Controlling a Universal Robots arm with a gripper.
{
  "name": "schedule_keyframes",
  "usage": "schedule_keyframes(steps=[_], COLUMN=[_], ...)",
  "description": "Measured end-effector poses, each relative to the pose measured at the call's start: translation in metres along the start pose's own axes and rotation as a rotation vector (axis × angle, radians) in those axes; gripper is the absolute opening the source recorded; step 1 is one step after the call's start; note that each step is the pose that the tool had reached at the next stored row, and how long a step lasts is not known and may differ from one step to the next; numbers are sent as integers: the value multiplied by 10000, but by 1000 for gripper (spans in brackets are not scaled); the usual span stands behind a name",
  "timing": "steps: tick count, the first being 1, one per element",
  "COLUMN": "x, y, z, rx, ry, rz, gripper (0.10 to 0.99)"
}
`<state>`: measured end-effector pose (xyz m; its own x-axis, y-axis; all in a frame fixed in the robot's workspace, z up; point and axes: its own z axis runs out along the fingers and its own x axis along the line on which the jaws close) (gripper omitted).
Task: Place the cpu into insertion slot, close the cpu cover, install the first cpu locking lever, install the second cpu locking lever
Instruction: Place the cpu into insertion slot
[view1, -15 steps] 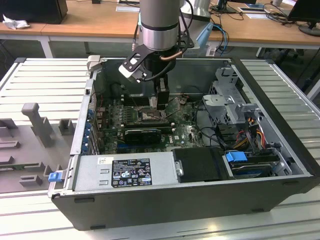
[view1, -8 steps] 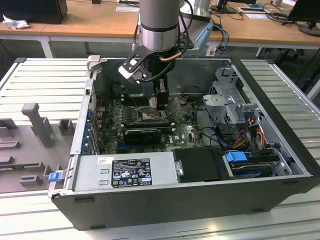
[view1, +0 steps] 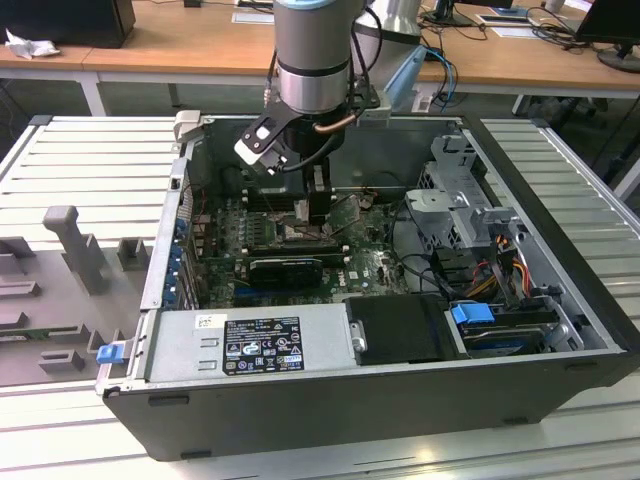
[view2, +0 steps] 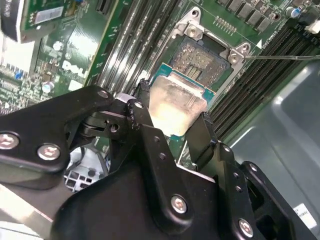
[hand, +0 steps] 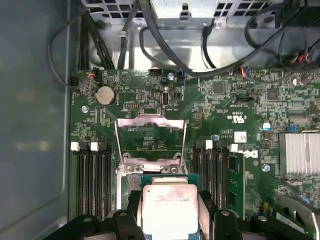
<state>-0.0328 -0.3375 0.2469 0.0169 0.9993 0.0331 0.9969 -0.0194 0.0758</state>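
Cpu (view2: 176, 102): silvery top up, pinched by two opposite edges in the tool (view2: 172, 112). It is held over the insertion slot (view2: 202, 55), and contact cannot be told. Slot's contact field is bare. Cpu cover (hand: 150, 122) stands raised beyond the slot. Green motherboard (hand: 235, 100) surrounds it, with memory slots (hand: 92, 185) alongside. Open computer case (view1: 350, 400) sits on a slatted desk (view1: 90, 160).

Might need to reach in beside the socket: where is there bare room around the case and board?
Bare: the ribbed table top on the exterior view's right of the case, and the plain grey panel beside the memory slots. Crowded: the insertion slot, with the gripper shut on the cpu close by, the raised cpu cover and cables beyond.
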Motion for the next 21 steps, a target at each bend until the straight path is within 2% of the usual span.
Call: schedule_keyframes(steps=[2,7,11,15,21], x=[22,98,109,106,106], y=[-82,-101,-122,-140,-123], z=[64,177,257,360,396], rx=[1,-1,-1,59,118], ry=[-1,2,1,-4,-8], rz=[2,1,2,66,62], gripper=[533,533,533,533,533])
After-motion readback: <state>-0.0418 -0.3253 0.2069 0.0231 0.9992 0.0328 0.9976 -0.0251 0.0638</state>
